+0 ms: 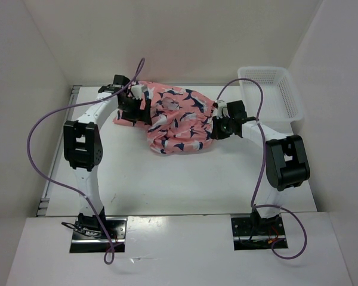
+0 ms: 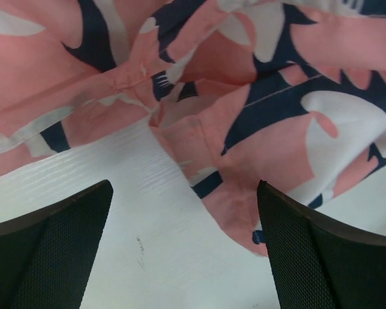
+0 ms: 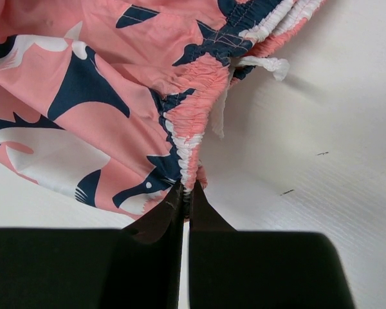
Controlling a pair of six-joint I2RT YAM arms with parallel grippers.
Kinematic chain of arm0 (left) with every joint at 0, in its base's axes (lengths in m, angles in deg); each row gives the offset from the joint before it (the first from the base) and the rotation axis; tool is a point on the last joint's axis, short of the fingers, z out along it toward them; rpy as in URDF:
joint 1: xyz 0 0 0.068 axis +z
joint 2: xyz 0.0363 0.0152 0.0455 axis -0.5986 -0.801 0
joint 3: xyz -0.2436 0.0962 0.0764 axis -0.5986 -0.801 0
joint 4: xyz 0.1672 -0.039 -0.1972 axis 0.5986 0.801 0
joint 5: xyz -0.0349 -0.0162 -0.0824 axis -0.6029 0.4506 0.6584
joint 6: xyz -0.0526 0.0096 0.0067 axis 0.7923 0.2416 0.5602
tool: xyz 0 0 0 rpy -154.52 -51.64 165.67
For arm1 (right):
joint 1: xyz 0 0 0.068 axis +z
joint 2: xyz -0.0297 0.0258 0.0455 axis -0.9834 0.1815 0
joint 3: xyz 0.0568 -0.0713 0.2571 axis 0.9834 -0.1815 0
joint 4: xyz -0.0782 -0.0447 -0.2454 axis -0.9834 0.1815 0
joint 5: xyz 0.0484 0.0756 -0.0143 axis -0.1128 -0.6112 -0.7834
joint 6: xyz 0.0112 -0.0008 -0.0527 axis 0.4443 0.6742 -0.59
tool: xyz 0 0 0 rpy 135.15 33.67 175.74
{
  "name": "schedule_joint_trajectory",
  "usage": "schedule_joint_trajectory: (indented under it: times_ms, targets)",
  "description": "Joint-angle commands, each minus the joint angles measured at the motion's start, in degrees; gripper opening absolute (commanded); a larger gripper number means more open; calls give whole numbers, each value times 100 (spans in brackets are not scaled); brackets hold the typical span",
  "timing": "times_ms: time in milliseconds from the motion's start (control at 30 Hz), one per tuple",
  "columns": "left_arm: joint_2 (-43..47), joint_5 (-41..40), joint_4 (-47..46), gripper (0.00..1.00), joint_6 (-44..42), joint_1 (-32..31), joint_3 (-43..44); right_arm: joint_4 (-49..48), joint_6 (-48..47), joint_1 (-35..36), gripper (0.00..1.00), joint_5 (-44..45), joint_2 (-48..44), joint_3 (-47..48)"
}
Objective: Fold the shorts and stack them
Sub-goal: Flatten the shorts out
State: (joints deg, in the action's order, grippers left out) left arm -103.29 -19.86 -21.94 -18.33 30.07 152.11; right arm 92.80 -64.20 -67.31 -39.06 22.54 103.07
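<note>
Because the shorts (image 1: 179, 122) are soft and limp, the gathered waistband (image 3: 188, 125) should give the firmest hold; right jaws pinch it closed, left jaws gape empty.

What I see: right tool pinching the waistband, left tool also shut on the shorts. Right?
Not quite. The left tool is open, fingers wide apart, gripping nothing of the shorts, as the left wrist view shows. The right tool does pinch the waistband.

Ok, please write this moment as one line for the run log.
left gripper: open, at shorts edge | right gripper: shut on waistband | shorts: crumpled, unfolded
</note>
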Motion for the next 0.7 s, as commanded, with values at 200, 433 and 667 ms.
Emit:
schedule_joint_trajectory:
  times_ms: [200,433,667]
  targets:
    - [-90,661,-239,83,-23,-59,-117,-165,-137,52,0,8,-258,-188]
    - [-434,1320,-292,25,-23,-165,-389,-165,-137,52,0,8,-258,-240]
    - [13,592,-135,0,-23,528,134,-279,-67,52,0,69,-197,250]
